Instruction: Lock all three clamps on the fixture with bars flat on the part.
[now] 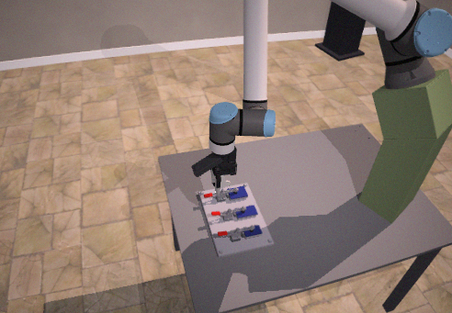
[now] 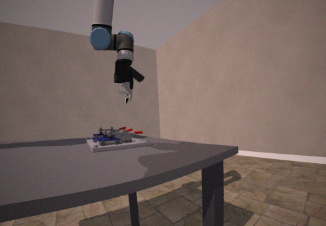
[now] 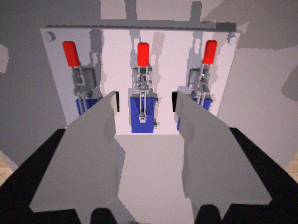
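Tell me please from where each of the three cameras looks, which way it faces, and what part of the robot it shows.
Top: high above the floor, looking down at the table, the fixture and the arm.
Exterior: low beside the table, looking across it at the fixture, with the pincer hanging above.
Wrist: on the arm's end, looking down between the two fingers at three red handles.
Shared: top and wrist both show all three clamps.

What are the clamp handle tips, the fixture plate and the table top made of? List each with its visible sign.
Handle tips: probably rubber or plastic sleeves; flat matte red, no highlights.
Fixture plate: possibly painted or brushed metal; pale grey, even, with corner screws.
Table top: unclear, matte dark grey, no grain, perhaps laminate or coated metal.
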